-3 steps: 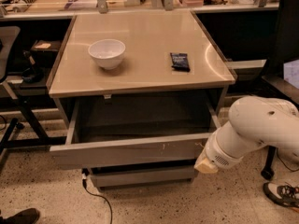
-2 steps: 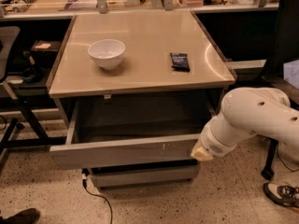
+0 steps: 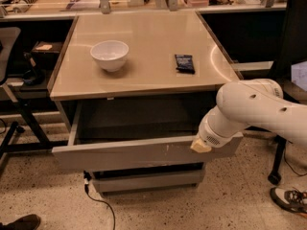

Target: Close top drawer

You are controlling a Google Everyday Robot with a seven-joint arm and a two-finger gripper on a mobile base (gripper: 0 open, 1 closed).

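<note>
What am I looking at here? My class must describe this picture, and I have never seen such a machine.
One camera looks down on the scene from in front. The white tube on the right is a robot's arm; its gripper, the beige tip, is at the front panel of the top drawer, right of centre. That drawer is pulled out; the job is to close it. On the tan table top sit a white bowl and a dark packet, apart. Nothing visible is held.

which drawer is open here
The top drawer, the tall one right under the tabletop, is pulled out; the shorter drawer below sits pushed in. The pincer is at the top drawer's front, right of centre.
</note>
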